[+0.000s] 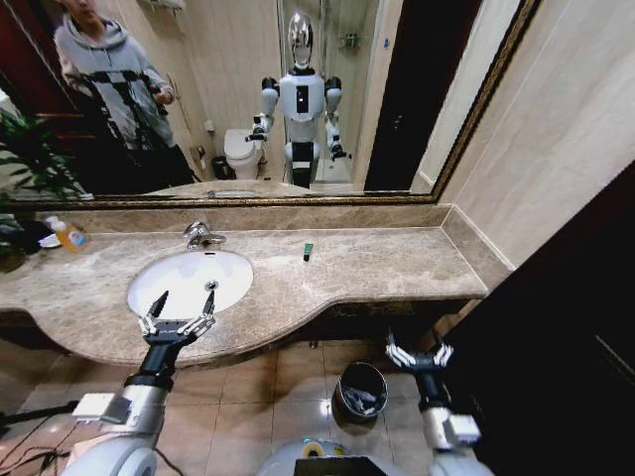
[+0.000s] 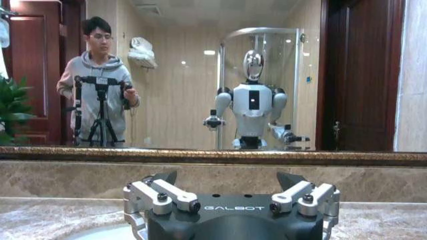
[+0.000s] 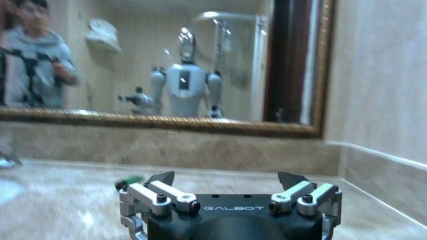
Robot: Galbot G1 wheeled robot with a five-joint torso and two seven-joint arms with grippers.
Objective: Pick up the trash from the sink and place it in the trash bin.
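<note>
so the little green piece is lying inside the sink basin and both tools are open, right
Not quite. The head view shows the green piece lying on the countertop, off to the right of the sink and apart from it, not inside the basin. The rest holds: the left tool over the sink's front edge and the right tool near the trash bin are both open.

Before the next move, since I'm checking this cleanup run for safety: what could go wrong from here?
1. The left tool hovers open at the front rim of the sink; a low reach could clip that rim or the chrome faucet.
2. A small green piece lies on the countertop, not in the basin, so it may be overlooked.
3. The trash bin stands on the floor close beside the open right tool, which could knock it.
</note>
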